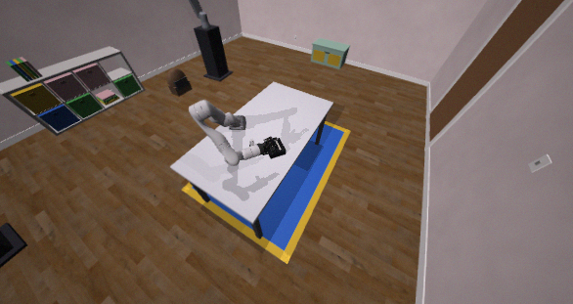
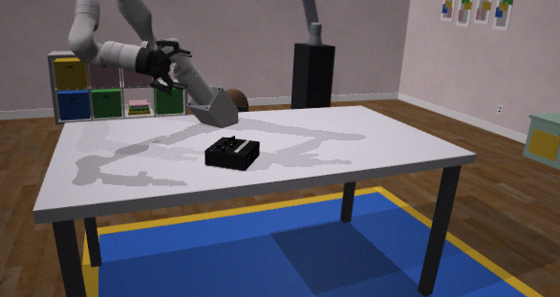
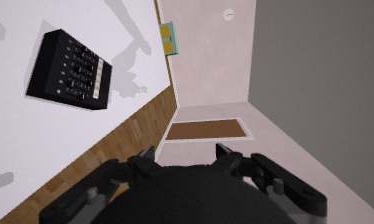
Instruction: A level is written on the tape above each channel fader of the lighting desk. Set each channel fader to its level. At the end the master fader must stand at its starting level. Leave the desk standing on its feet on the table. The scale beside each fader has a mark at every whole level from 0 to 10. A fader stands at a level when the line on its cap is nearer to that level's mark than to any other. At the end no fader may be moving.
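Observation:
The lighting desk [image 2: 225, 160] [image 3: 47, 64] is a black box lying flat on the white table [image 2: 306, 173] [image 3: 28, 135]. A pale tape strip [image 2: 242, 146] [image 3: 98, 80] runs along its top, beside several dark fader caps. The writing, the scale marks and the cap lines are too small to read, so no fader level can be told. My gripper [image 2: 186, 71] [image 3: 185, 151] is open and empty. It hangs well above the table, to the left of the desk in the exterior view. In the top view the gripper and the desk overlap as one dark shape.
The arm's grey base [image 2: 221, 113] stands on the table behind the desk in the exterior view. The table's near edge [image 2: 287, 180] runs in front of the desk. Shadows of the arm fall across the table top. Shelves and a second arm on a black pedestal [image 2: 312, 77] stand beyond.

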`<state>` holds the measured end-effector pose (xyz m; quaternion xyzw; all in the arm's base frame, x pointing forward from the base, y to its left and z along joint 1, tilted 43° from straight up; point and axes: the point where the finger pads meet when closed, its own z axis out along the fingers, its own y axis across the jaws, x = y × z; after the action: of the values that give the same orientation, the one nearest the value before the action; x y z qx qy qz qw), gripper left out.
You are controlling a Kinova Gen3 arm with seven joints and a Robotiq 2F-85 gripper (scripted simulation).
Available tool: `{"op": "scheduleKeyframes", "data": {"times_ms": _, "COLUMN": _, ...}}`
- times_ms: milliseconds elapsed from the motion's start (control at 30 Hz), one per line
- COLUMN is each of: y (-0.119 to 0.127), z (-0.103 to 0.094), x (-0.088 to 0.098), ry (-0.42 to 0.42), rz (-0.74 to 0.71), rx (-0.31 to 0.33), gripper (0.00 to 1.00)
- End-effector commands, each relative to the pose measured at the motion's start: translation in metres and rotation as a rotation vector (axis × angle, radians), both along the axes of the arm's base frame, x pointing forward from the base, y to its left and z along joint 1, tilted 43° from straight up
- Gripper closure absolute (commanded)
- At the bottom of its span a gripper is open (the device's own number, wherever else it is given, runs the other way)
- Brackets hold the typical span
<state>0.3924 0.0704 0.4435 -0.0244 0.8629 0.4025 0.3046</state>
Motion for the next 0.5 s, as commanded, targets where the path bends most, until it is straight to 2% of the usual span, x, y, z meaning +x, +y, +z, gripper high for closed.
{"op": "scheduleKeyframes", "data": {"times_ms": 0, "y": 0.0047, "z": -0.0007, "x": -0.0036, "ry": 0.008, "rz": 0.004, "rx": -0.010, "gripper": 0.00}}
{"op": "scheduleKeyframes", "data": {"times_ms": 467, "y": 0.0124, "z": -0.0044, "x": -0.0100, "ry": 0.028, "rz": 0.004, "rx": -0.041, "gripper": 0.00}}
